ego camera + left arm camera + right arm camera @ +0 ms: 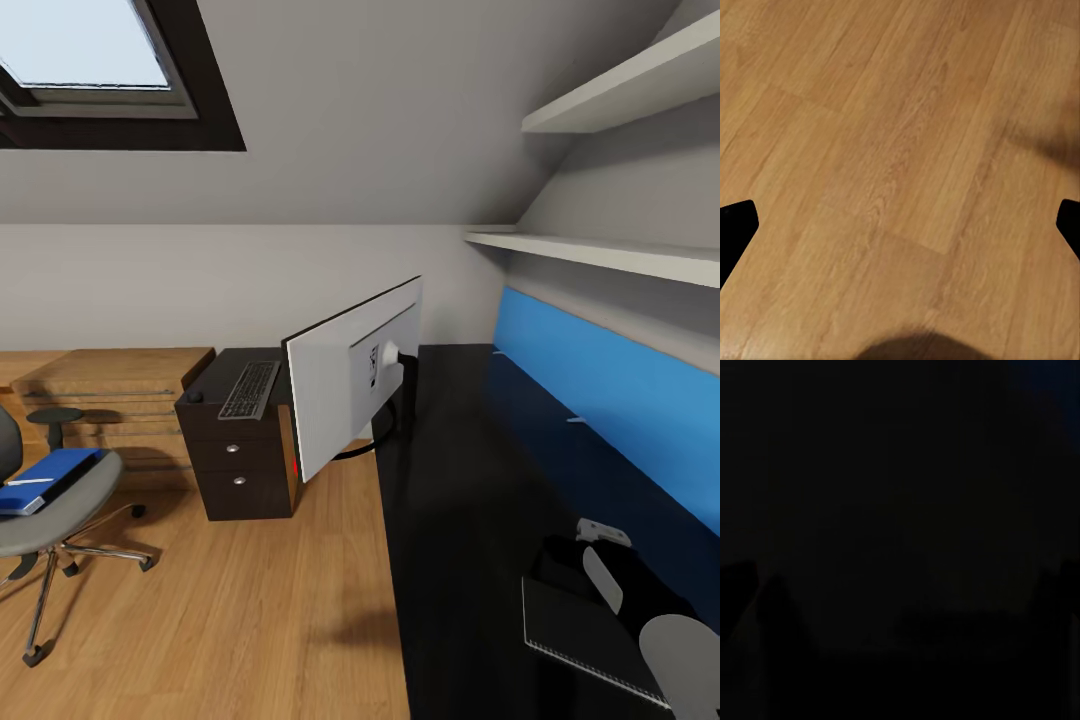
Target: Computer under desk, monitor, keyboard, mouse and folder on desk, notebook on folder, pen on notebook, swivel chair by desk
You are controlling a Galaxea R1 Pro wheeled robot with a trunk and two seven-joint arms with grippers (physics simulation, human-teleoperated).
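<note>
The monitor (350, 390) stands on the black desk (450, 520) near its left edge, its light back towards me. The keyboard (250, 390) lies on a dark drawer cabinet (240, 470) left of the desk, with a small dark mouse (195, 397) beside it. At the far left, the blue folder (45, 478) rests on the grey swivel chair (70, 505). A dark spiral notebook (585, 630) lies on the desk by my right arm (610, 575). My left gripper (900, 225) hangs open over bare wood floor. My right gripper (900, 600) looks open in a very dark view. The pen lies on the blue folder; the computer is out of view.
A low oak shelving unit (110, 385) runs along the back wall, with the swivel chair's dark armrest in front. White wall shelves (610, 255) hang above the desk's blue back panel (610, 390). Wood floor (250, 610) lies between the chair and the desk.
</note>
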